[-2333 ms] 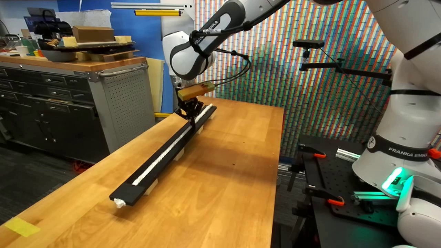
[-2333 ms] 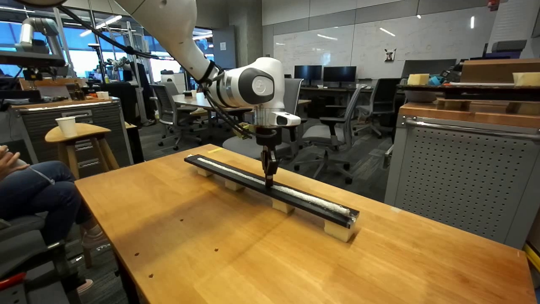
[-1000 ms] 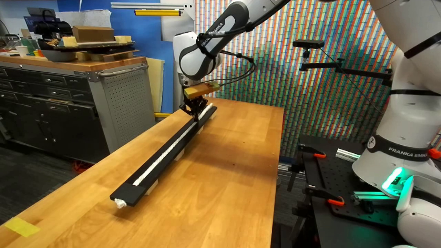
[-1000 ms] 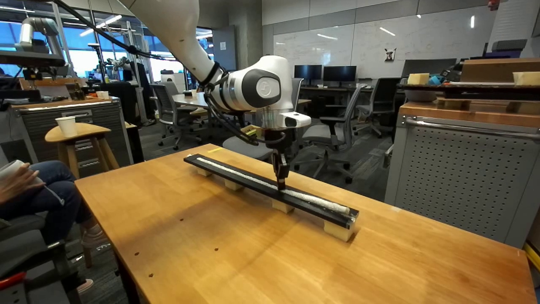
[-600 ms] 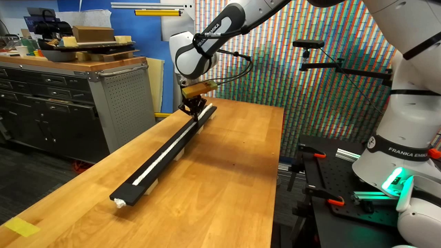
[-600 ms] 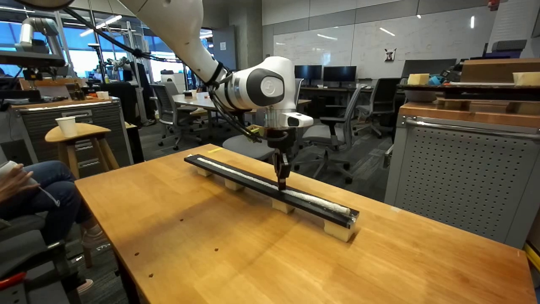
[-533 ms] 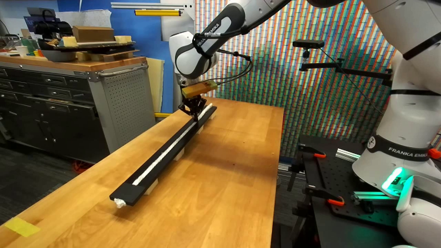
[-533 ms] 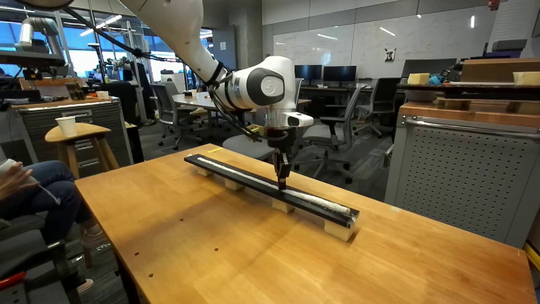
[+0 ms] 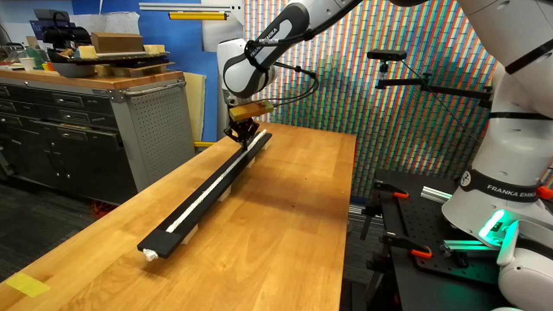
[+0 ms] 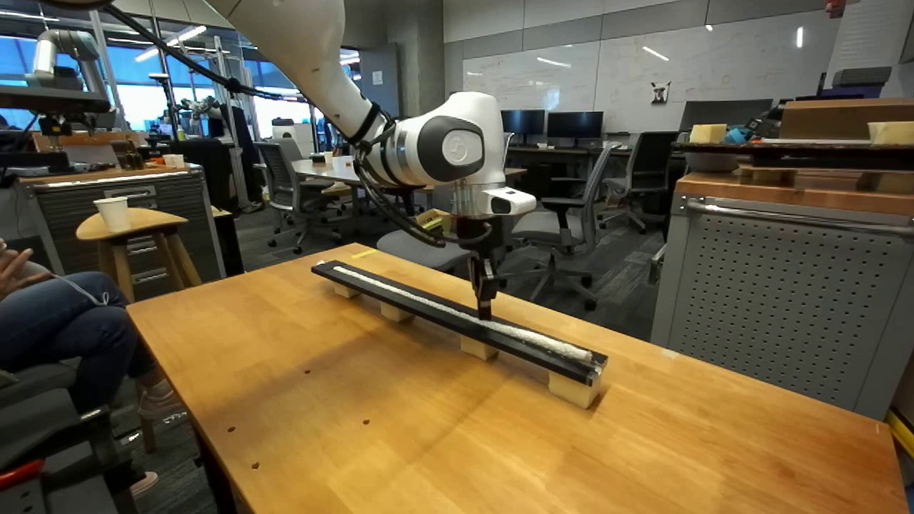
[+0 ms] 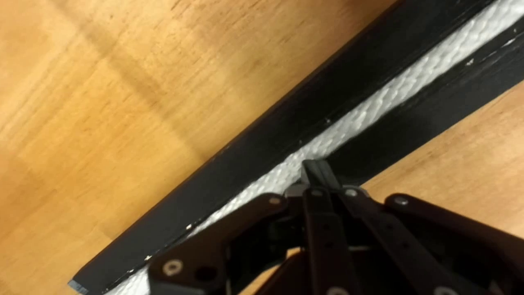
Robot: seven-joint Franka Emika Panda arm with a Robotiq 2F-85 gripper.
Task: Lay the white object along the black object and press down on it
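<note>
1. Wrist view: the white cord runs along the black rail from 2 o'clock to 8 o'clock, its braid plain to see. The claw is clenched, fingertips together with no cord between them. They look to sit toward the cord's 5 o'clock edge rather than its centre. The laying seems done, so pressing is probably the step in hand.

2. In an exterior view, a flat black end piece hides the cord at the end of the rail toward 7 o'clock, and a crumpled white lump shows just beyond; neither stands out in the wrist view. The claw points down at the stretch nearer the opposite end, toward 1 o'clock.

3. In an exterior view, the rail slants from 10 to 4 o'clock on pale blocks. The cord's bare end stops just short of the rail's 4 o'clock end and looks slightly proud there, which the wrist view does not show. Whether the claw touches the cord or hovers just above, I cannot tell. The next move likely calls for centring on the cord, pushing straight down, then working toward 4 o'clock; an off-centre push could roll it.
</note>
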